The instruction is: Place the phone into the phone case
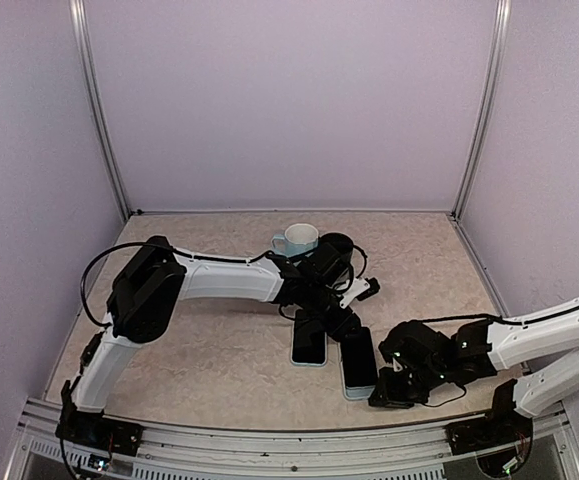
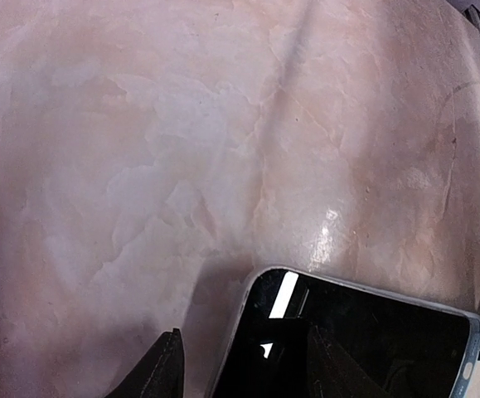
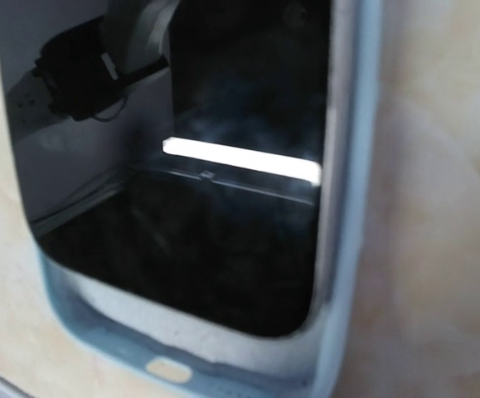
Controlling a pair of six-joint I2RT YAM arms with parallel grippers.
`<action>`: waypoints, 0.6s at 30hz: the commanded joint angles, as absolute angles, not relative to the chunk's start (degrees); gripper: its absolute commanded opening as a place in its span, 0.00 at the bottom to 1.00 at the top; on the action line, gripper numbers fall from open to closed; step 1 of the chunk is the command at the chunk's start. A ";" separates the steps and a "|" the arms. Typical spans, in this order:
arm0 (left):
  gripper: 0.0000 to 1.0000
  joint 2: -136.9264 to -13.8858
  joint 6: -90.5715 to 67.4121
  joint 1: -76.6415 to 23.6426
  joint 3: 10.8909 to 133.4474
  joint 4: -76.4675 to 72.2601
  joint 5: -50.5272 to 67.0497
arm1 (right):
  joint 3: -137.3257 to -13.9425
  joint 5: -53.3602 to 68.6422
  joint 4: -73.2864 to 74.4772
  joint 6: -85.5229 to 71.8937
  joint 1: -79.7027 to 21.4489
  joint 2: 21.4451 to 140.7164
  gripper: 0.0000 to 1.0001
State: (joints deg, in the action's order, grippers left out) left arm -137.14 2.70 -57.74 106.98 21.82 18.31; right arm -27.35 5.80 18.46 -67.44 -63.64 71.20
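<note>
One phone (image 3: pixel 223 249) lies screen-up in the pale-blue phone case (image 3: pixel 65 319) nr the table's (image 1: pixel 219 360) middle, w/ the case's lower end showing bare past it. Second dark handset (image 1: pixel 309 345) just beside. Left gripper (image 2: pixel 244 344) above, fingers partly spread, holding nothing; right gripper (image 1: pixel 397 388) close by, finger state can't be told.

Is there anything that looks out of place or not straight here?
Yes. The phone is not fully seated in the light blue case: at the case's lower end a bare strip of its inside shows.
</note>
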 commanded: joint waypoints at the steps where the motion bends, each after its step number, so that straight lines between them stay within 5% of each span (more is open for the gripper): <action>1: 0.50 -134.63 1.98 -57.98 103.06 22.66 18.81 | -25.34 1.67 16.36 -69.76 -63.81 67.98 0.18; 18: 0.50 -131.84 5.62 -61.09 101.22 24.26 19.89 | -26.08 0.73 14.30 -69.10 -63.81 69.87 0.25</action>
State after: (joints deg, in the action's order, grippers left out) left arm -134.15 4.10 -58.78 102.63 21.54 17.63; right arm -25.65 3.84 17.32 -69.52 -63.64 69.01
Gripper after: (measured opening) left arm 0.504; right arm 0.247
